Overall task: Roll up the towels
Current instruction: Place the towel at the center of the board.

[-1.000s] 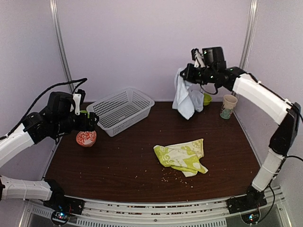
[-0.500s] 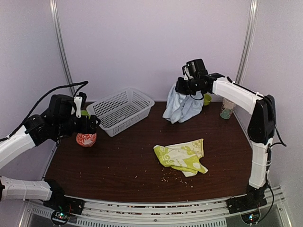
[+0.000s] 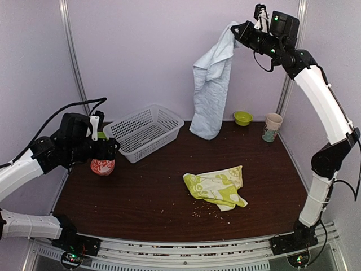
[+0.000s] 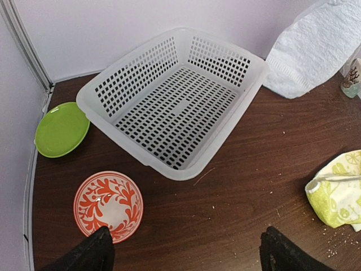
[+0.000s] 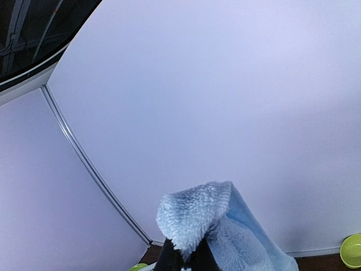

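Pale blue towel [image 3: 210, 84] hangs pinched between right fingers [image 5: 167, 261].

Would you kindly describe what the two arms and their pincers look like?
The left arm and right arm share white shells with black joints and motor housings, with thin black cables looping alongside. The left pincer and right pincer are black.
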`<state>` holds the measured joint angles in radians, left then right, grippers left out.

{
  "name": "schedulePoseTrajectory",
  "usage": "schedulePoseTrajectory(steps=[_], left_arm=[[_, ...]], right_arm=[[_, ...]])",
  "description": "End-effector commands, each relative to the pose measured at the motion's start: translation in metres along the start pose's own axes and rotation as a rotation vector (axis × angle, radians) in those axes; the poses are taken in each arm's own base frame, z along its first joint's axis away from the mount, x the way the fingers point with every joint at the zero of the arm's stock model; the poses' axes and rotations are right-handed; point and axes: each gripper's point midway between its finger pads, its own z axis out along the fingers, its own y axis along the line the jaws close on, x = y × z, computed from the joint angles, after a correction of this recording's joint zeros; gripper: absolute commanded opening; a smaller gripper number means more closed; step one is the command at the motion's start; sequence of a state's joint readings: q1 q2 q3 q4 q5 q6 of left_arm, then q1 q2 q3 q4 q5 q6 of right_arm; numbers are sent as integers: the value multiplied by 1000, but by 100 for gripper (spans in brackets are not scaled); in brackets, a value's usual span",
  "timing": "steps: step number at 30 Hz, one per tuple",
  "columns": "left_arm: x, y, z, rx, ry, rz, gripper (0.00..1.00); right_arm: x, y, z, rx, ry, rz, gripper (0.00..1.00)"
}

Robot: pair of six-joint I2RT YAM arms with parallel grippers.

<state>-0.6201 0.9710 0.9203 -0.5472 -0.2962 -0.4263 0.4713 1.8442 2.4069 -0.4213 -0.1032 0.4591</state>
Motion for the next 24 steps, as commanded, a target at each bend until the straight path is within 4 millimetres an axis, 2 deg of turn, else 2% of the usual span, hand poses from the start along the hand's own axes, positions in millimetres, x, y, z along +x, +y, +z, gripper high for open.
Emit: schedulePoseTrajectory(steps=[1,6,8,11,12,14,15,17,18,21,22,24], left_arm=[[-14,-3,-1,2,-41,13,91],[-12,-2,3,-8,-30,19,92],[-10,-3,6,-11,-20,21,92],[-6,-4,12,-11,0,24,92],[-5,-5,15,-10,8,26,91],[-4,-7,18,-4,17,32,91],[-4,-9,18,0,19,34,91],[-6,-10,19,7,15,41,91],[-7,-12,19,17,12,47,91],[-9,-14,18,29,8,55,93],[-9,-14,18,28,7,53,93],[-11,-10,17,9,-5,36,95]], right_arm=[[70,-64,41,145,136,5,0],[108,-110,61,244,186,18,0],[130,-126,66,284,230,9,0],[178,-150,73,328,337,2,0],[195,-155,74,330,384,3,7],[223,-162,72,332,466,17,45],[232,-164,70,336,494,20,69],[234,-164,61,352,511,15,96],[229,-163,55,359,505,13,100],[204,-151,32,364,475,5,100],[206,-151,20,380,487,1,100],[199,-143,-5,389,477,-10,100]])
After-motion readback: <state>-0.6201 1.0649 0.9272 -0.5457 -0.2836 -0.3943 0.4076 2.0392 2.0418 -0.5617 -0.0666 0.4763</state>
